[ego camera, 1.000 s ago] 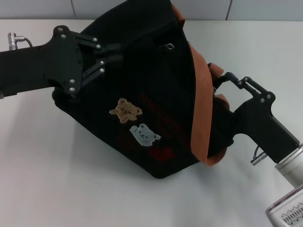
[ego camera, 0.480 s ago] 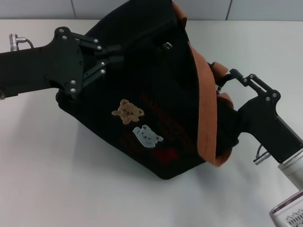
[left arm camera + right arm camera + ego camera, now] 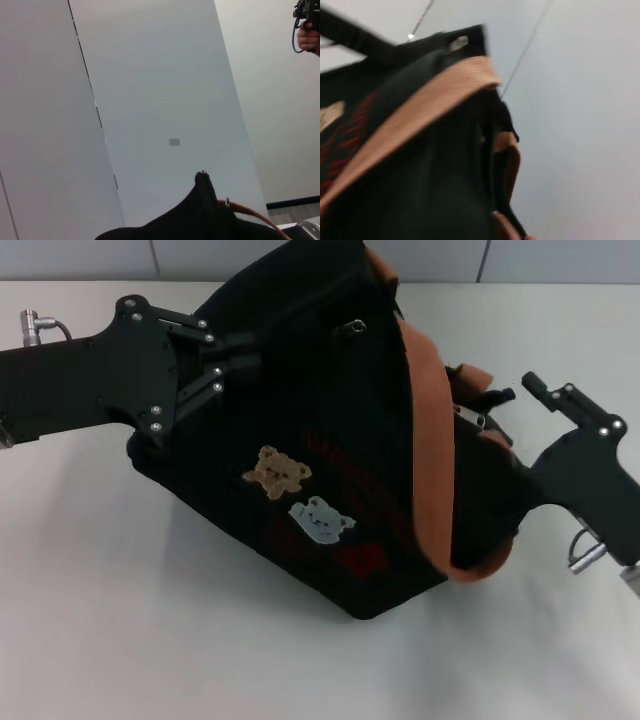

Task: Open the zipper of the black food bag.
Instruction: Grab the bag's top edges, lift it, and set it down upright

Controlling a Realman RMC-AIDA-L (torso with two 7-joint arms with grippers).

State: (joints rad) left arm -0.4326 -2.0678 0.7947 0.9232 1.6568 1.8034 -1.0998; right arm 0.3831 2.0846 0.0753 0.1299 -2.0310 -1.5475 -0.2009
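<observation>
Black food bag (image 3: 330,460) on white table (image 3: 120,620), left gripper (image 3: 235,368) pinching its far-left edge, right gripper (image 3: 505,400) spread open beside its right end

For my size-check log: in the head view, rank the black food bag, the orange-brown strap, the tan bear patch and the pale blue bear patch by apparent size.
1. black food bag
2. orange-brown strap
3. tan bear patch and pale blue bear patch: look alike, no ranking.

The boxy black fabric food bag (image 3: 330,440) blocks the middle; the white table (image 3: 120,620) in front is free.
</observation>
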